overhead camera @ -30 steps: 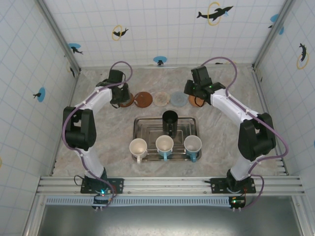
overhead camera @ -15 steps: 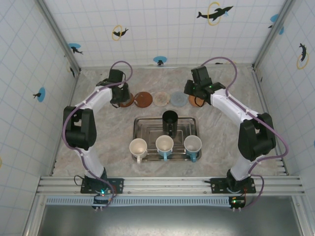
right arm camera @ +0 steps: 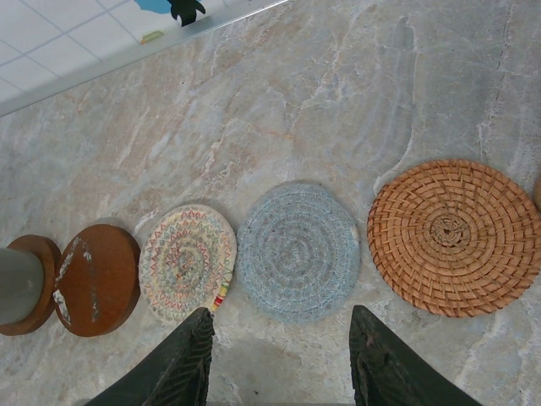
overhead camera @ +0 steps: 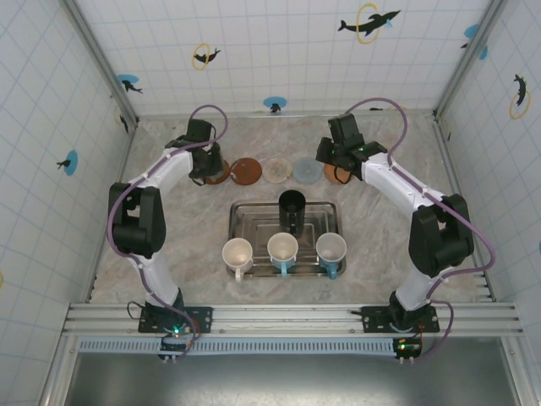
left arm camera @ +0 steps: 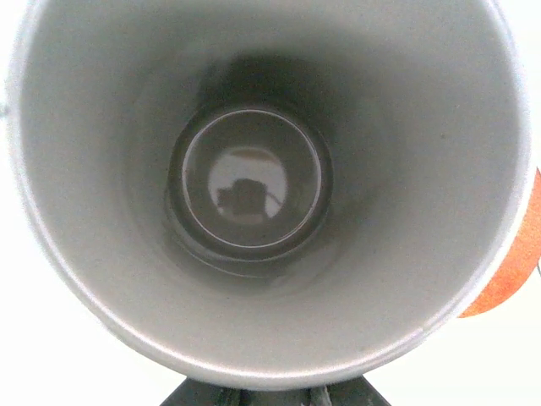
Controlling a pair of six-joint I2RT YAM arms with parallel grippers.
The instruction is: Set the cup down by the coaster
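Left gripper (overhead camera: 210, 162): over cup (left arm camera: 254, 194) on brown coaster (right arm camera: 44, 271), grip cannot be told
Right gripper (right arm camera: 281, 315): spread, above blue mat (right arm camera: 297, 252)

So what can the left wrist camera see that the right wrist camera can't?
Only the left wrist view looks straight down inside the gray cup, to its shiny bottom. Only the right wrist view shows the wicker coaster, blue-gray coaster, zigzag coaster and round wooden coaster in a row, plus the open right gripper. Both catch the gray cup and a sliver of brown coaster.
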